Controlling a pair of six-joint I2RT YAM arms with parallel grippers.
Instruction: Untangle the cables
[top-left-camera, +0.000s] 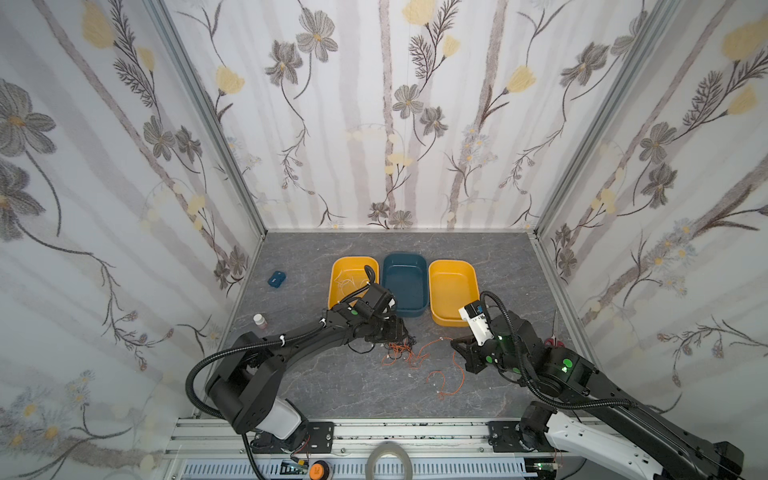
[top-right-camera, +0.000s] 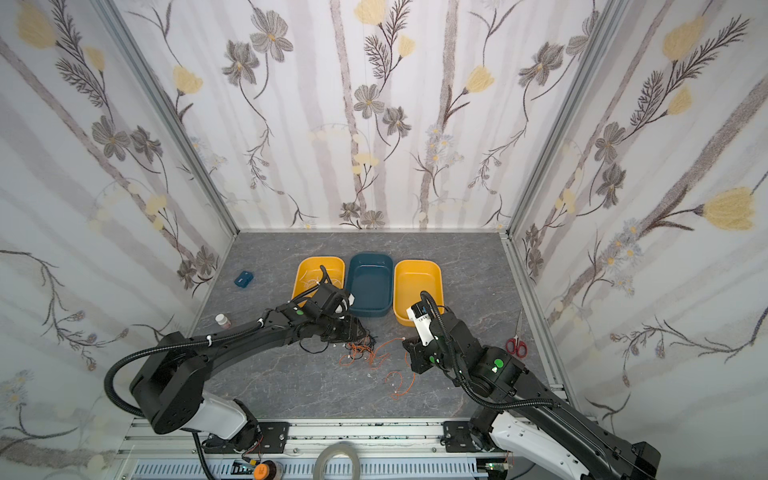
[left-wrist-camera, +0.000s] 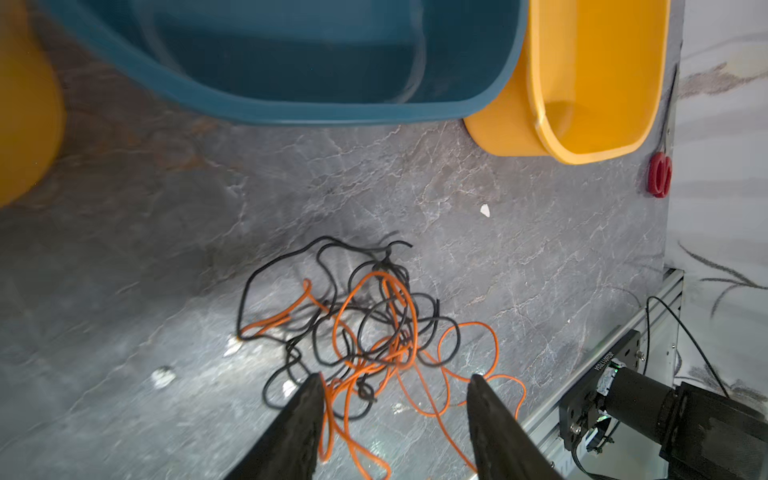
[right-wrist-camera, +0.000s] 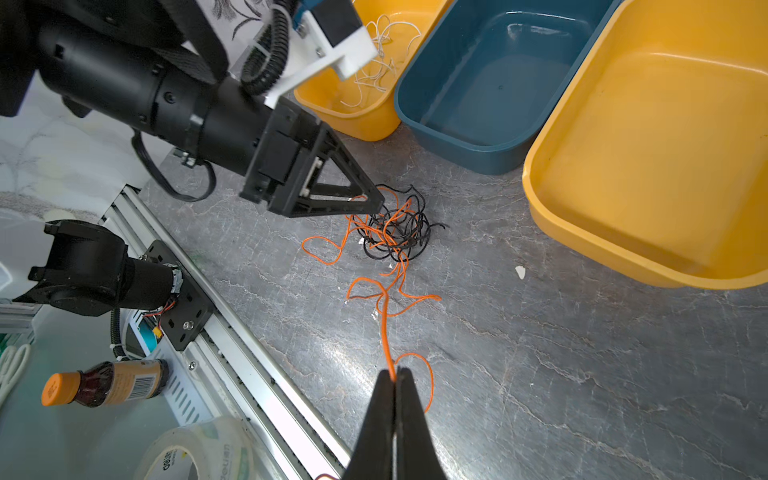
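Cables (left-wrist-camera: 353, 316) tangle at the spread left end effector (left-wrist-camera: 395, 377), while the right end effector (right-wrist-camera: 395, 370) clamps an orange cable (right-wrist-camera: 384, 328).

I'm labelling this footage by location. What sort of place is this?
Likely a robot test cell, not a home: two arms bolted to an aluminium rail, and floral panels in metal framing walling in a tabletop.

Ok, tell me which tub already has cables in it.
The yellow tub left of the blue tub in both top views: white cables lie inside. The blue and the other yellow tub hold none.
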